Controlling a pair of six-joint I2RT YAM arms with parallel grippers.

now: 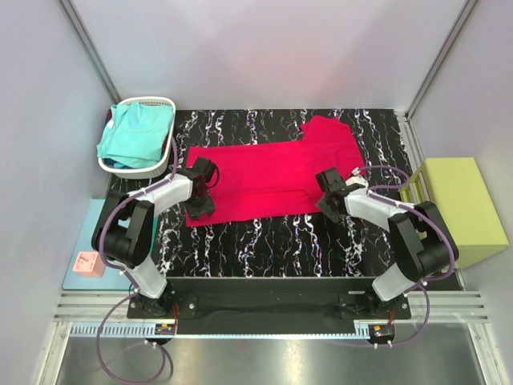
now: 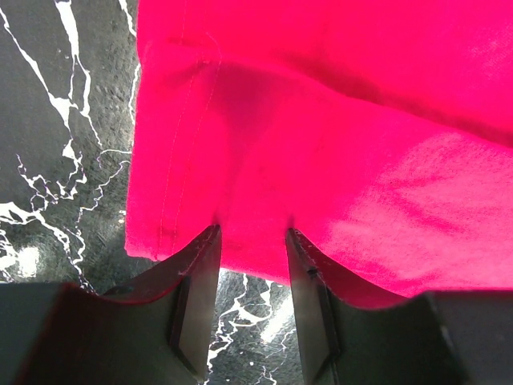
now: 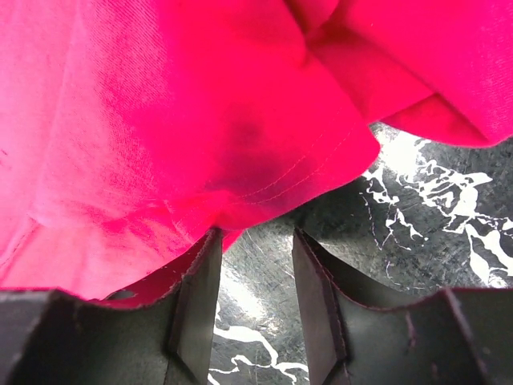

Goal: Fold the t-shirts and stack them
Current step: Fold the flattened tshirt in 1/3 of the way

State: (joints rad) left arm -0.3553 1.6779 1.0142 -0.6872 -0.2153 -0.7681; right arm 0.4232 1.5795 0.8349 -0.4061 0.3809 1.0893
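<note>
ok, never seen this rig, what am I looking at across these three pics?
Two robot arms, bolted at the near edge of a black marbled table. The wide picture is from a fixed camera above and behind them; the two close-ups come from a camera on each wrist, looking past its own fingers. A red t-shirt lies spread on the table; a turquoise t-shirt sits in a white basket. The left gripper and right gripper sit at the red shirt's near corners, jaws apart, nothing held.

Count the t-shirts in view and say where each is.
2. The crimson t-shirt lies spread on the marbled table; the turquoise t-shirt is bunched in the white basket, far left. Others may hide beneath it.
</note>
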